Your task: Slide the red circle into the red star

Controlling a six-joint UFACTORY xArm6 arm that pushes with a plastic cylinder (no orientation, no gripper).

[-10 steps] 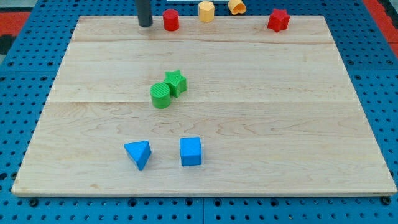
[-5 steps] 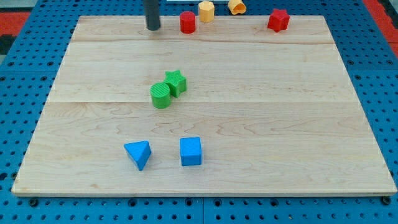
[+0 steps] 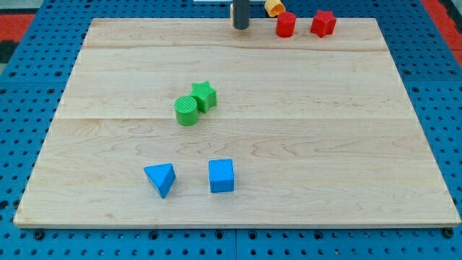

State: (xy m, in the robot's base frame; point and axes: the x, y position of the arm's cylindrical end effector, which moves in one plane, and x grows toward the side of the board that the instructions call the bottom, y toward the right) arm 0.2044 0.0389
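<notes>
Near the table's [image 3: 404, 87] top edge, the red circle [image 3: 286, 25] sits just left of the red star [image 3: 323, 23]; the tip [image 3: 240, 27] stands further left, apart from it. My end effector shows.

rod [image 3: 240, 10]: top cut off by view's top | yellow block [image 3: 273, 7]: partly cropped, shape unclear

Only the lower part of the rod is visible: a straight, dark grey to near-black cylinder, matte, uniform in width. My tip [image 3: 240, 27] ends blunt and flat. No cables, screws or markings discernible on the visible length.
</notes>
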